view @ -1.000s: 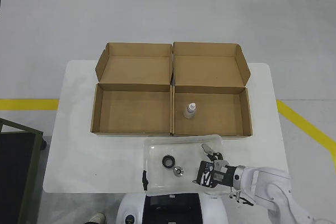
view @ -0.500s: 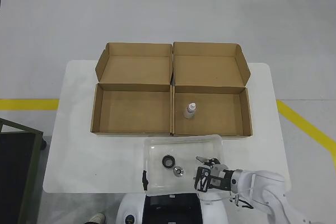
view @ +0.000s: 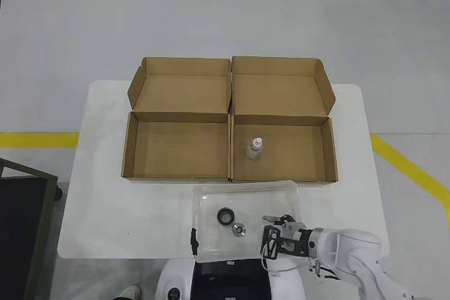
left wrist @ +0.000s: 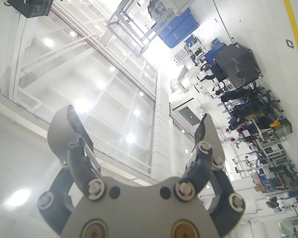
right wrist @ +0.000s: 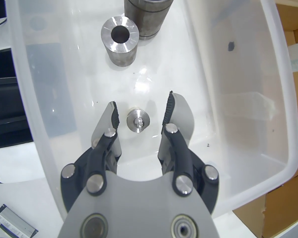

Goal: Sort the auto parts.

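Inside the clear bin (right wrist: 226,75), the right hand (right wrist: 141,98) gapes around a small steel stud (right wrist: 138,123), apparently not touching.

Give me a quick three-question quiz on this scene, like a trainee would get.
1. True or false: the right gripper is shut on a part.
2. How many metal parts are in the clear bin? A) one B) three C) five
3. Fill in: the white part sits inside a ___ box.

Key
1. False. Its fingers are open on either side of the small round part, not touching it.
2. B. They are the dark cylinder, the silver sleeve and the small round part.
3. Cardboard.
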Controlling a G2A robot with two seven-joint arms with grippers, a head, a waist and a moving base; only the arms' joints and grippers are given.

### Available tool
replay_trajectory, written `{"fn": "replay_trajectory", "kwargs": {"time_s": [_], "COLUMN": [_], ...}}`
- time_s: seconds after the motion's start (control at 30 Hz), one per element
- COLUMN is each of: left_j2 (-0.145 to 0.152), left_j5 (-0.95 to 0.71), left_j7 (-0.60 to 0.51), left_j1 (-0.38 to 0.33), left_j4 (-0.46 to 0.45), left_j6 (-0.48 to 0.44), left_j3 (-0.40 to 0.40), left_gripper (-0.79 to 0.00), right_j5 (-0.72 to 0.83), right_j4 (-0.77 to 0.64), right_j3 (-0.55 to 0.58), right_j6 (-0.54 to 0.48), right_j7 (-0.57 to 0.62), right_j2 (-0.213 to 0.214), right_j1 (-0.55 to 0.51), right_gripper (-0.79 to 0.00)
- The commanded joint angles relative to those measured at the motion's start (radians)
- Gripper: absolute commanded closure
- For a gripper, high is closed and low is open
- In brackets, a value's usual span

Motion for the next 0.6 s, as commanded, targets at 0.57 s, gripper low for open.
{"fn": "replay_trajectory", "kwargs": {"time_s": [0.57], "left_j2": [0.000], "left_j5": [0.000], "left_j7": [0.000], "left_j1": [0.000], "left_j4": [0.000], "left_j6": [0.000], "left_j3": [0.000], "left_gripper": [-0.785], "right_j5": [0.102], "right_j4": [-0.049], "right_j3": [-0.008], "right_j6": [0.044], "right_j7": [-0.059], "right_j2": [0.006], "right_j1": [0.016], "right_gripper": [0.000]}}
